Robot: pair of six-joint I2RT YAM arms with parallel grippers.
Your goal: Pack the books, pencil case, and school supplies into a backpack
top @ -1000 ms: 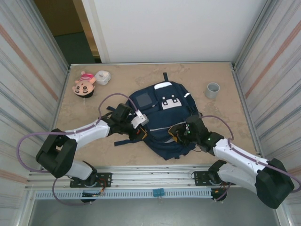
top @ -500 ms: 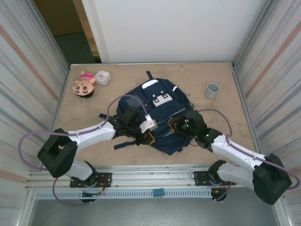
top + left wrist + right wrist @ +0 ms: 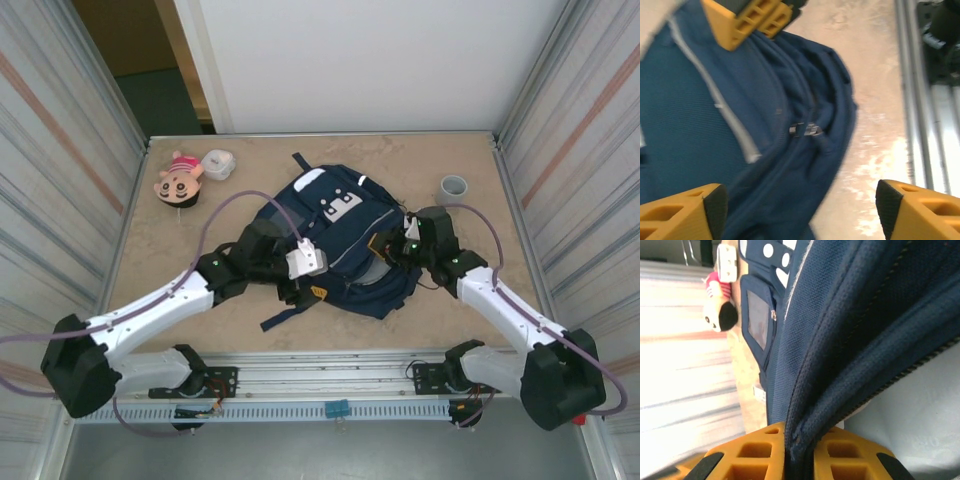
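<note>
The navy backpack (image 3: 340,225) lies slumped in the middle of the table, patches facing up. My left gripper (image 3: 315,275) hovers open over its near left side. In the left wrist view its fingertips (image 3: 715,207) stand wide apart above the blue fabric (image 3: 765,150) and a zip pull (image 3: 805,130), holding nothing. My right gripper (image 3: 380,245) is at the bag's right side. In the right wrist view it (image 3: 800,452) is shut on a thick folded edge of the backpack (image 3: 840,340). The books, pencil case and school supplies are out of view.
A pink doll head (image 3: 178,180) and a small white object (image 3: 218,164) sit at the back left, and a grey cup (image 3: 453,187) stands at the back right. Ribbed walls close in both sides. A metal rail (image 3: 330,375) runs along the near edge.
My left gripper has opened and let go of the backpack. My right gripper has pulled its edge farther back, and the bag has turned, its top swinging to the left.
</note>
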